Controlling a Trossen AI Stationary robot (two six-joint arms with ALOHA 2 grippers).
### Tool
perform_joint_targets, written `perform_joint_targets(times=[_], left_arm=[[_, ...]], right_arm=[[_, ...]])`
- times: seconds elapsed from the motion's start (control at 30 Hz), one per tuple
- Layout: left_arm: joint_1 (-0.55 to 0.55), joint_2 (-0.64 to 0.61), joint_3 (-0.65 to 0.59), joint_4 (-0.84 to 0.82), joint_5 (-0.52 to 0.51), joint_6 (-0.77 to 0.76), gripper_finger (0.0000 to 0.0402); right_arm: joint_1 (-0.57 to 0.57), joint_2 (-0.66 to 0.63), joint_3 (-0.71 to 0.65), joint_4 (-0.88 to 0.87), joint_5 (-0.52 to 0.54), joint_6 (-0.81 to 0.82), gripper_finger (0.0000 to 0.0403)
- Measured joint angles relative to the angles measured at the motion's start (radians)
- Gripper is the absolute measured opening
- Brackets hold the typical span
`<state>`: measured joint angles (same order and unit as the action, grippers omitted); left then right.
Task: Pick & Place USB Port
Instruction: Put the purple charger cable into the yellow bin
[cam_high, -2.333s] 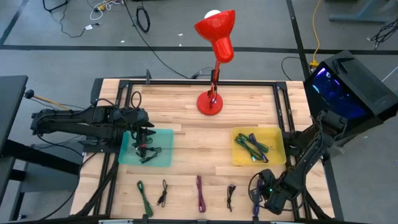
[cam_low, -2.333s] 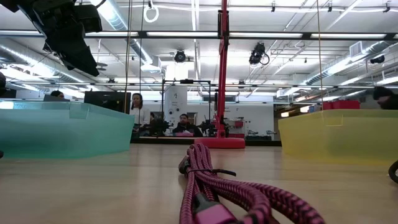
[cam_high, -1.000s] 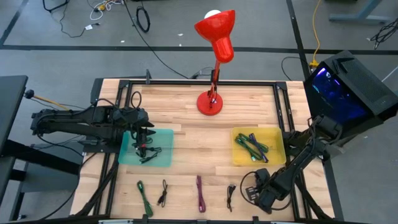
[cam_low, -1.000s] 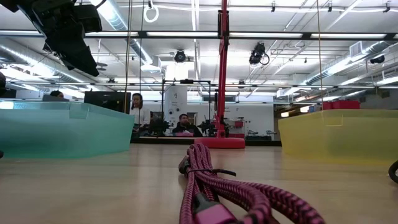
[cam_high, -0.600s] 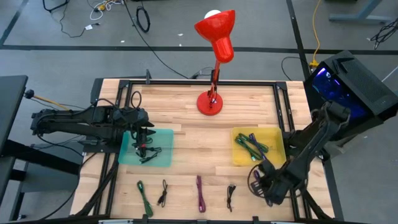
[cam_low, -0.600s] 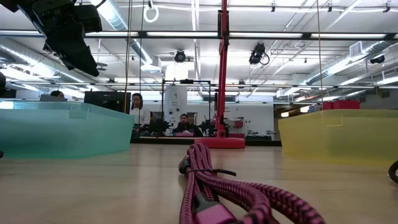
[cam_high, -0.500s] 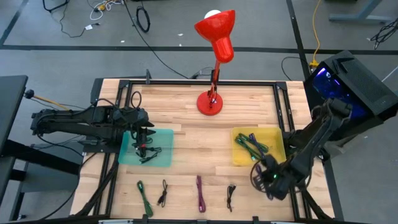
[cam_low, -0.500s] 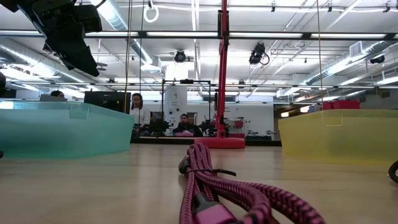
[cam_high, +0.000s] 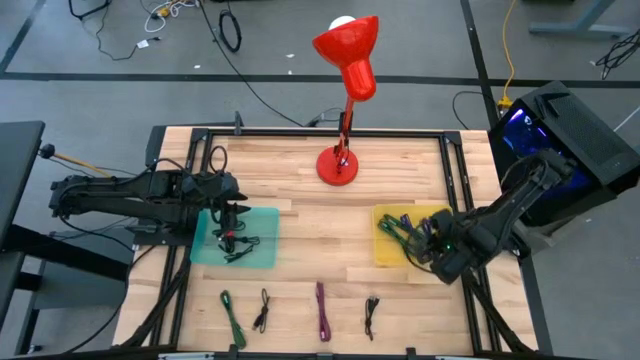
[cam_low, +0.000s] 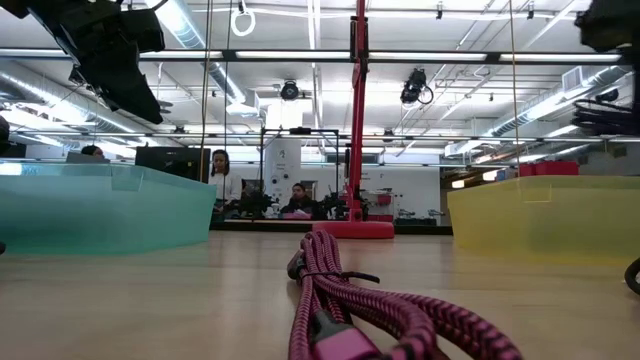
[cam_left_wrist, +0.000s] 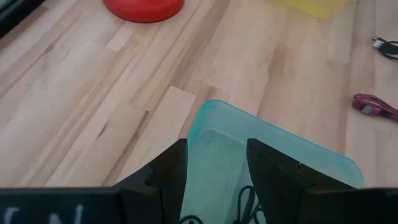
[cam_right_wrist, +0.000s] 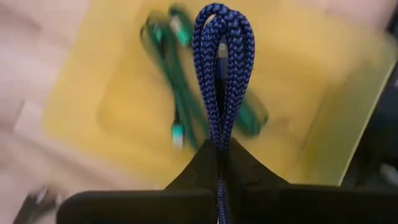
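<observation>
A folded blue cable (cam_right_wrist: 219, 74) is held clamped between the fingers of the right gripper (cam_right_wrist: 219, 146) above the yellow tray (cam_right_wrist: 81, 106), where green cables (cam_right_wrist: 180, 99) already lie. The carry step is judged nearly done; next, a lowering and release inside the tray walls. The left gripper (cam_left_wrist: 214, 165), fingers apart, hangs over the teal tray (cam_left_wrist: 323, 155).

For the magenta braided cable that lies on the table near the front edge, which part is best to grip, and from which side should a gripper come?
Grip the magenta braided cable at the middle of its bundle, coming straight down from above. In the high view it lies as a narrow folded strip, clear of the black cable beside it. Probably the fingers should close across its narrow width, since the strands lie together there.
</observation>
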<state>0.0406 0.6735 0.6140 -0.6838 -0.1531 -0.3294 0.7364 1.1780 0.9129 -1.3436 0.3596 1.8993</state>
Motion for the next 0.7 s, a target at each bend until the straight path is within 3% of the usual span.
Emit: perform_joint_targets(times=[0.3, 0.47, 0.7], left_arm=[[0.0, 0.0, 0.0, 0.0, -0.008, 0.001, 0.0172], [0.0, 0.0, 0.0, 0.0, -0.008, 0.001, 0.0172], [0.0, 0.0, 0.0, 0.001, -0.008, 0.001, 0.0172]], right_arm=[[-0.18, 0.006, 0.001, -0.051, 0.08, -0.333, 0.0], [-0.23, 0.053, 0.001, -0.028, 0.063, -0.579, 0.0], [-0.253, 0.144, 0.001, 0.047, 0.026, -0.671, 0.0001]])
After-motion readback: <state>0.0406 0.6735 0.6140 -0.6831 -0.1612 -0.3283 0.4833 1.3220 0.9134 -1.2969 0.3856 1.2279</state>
